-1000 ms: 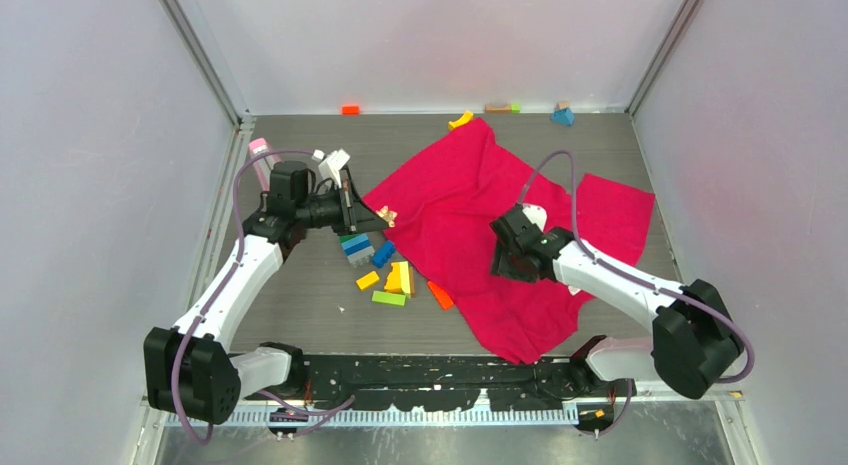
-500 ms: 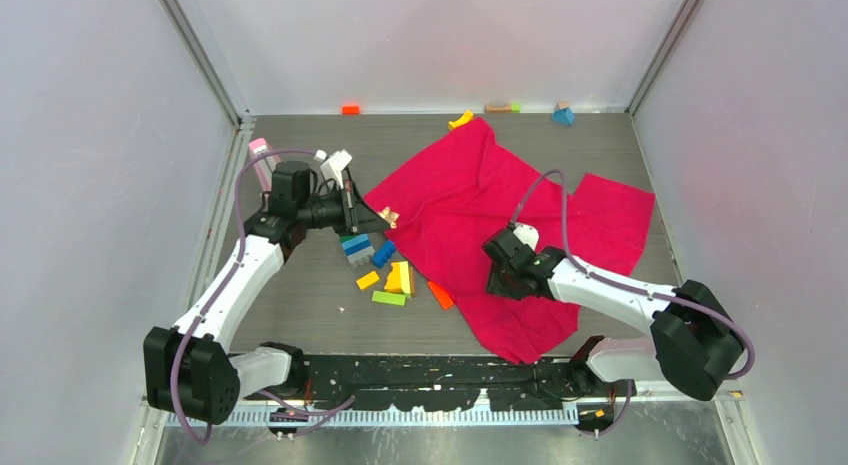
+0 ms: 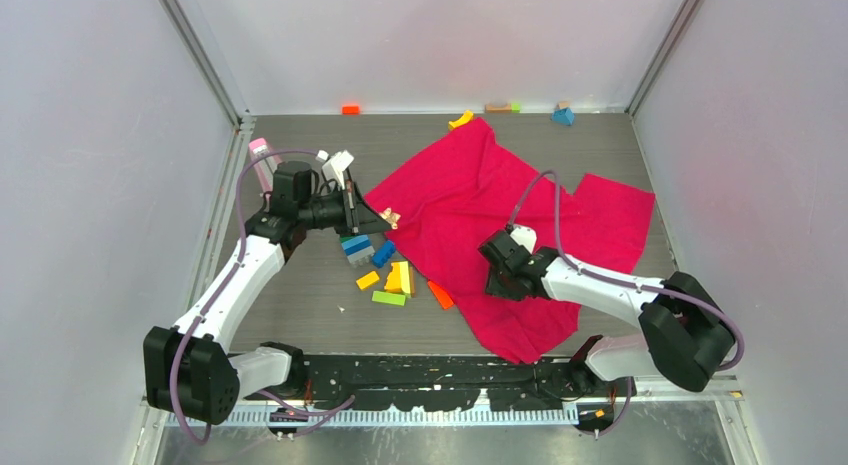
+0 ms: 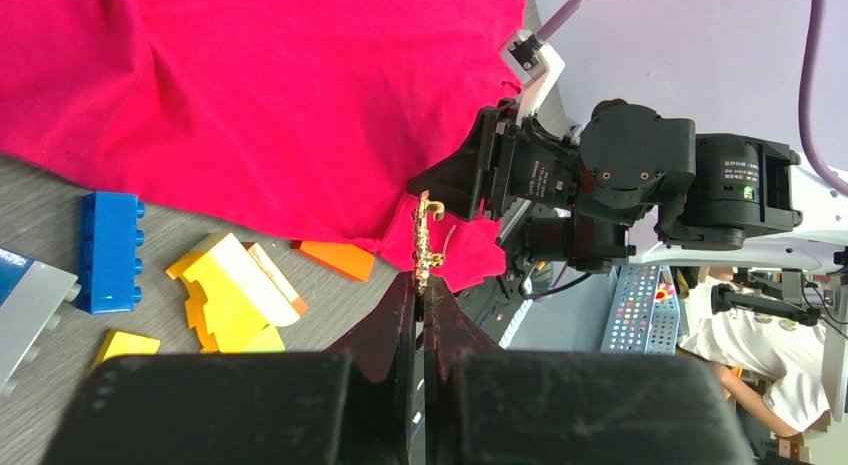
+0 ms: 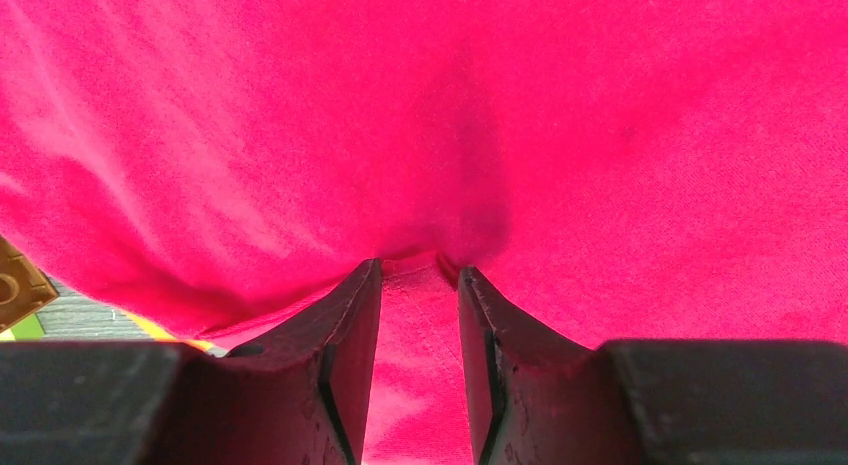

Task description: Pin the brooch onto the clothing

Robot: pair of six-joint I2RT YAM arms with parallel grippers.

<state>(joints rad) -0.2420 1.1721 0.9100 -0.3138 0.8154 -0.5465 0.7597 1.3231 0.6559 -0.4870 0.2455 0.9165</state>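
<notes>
The clothing (image 3: 470, 205) is a crimson T-shirt spread crumpled over the middle and right of the table; it also fills the upper left wrist view (image 4: 250, 95). The brooch (image 3: 388, 218), a tiny gold-toned beaded piece, is pinched in my left gripper (image 3: 378, 217) just off the shirt's left edge. In the left wrist view the brooch (image 4: 428, 240) sticks up from the shut left gripper (image 4: 425, 283). My right gripper (image 3: 497, 275) presses down on the shirt's lower middle. In the right wrist view, the right gripper (image 5: 420, 268) has a puckered fold of the clothing (image 5: 420, 105) between its narrowed jaws.
Loose toy blocks (image 3: 390, 275) lie left of the shirt: a blue one (image 4: 108, 250), a yellow one (image 4: 235, 290) and an orange one (image 4: 335, 257). More blocks sit along the back wall (image 3: 461, 118). A pink-capped white piece (image 3: 262, 150) lies at the far left.
My right gripper slid left and nearer over the shirt, and its jaws narrowed on a fold of fabric. The left gripper with the brooch barely moved.
</notes>
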